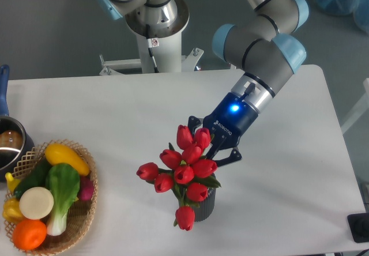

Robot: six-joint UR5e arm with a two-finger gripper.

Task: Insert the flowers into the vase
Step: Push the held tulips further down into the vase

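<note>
The flowers [183,172], a bunch of red tulips with green leaves, stand in the vase [205,206], a small dark grey ribbed cylinder at the front middle of the table. The buds spread wider than the vase and hide its mouth. One bud hangs low over the vase's front left. My gripper [212,146] reaches down from the upper right, just behind the top right of the bunch. Its jaws stand apart and look open. Its fingertips are partly hidden behind the upper buds, so I cannot tell whether they touch the flowers.
A wicker basket [87,213] with several toy vegetables sits at the front left. A metal pot [10,143] with a blue handle is at the left edge. The arm's base column [155,37] stands at the back. A dark object [358,227] lies at the front right corner.
</note>
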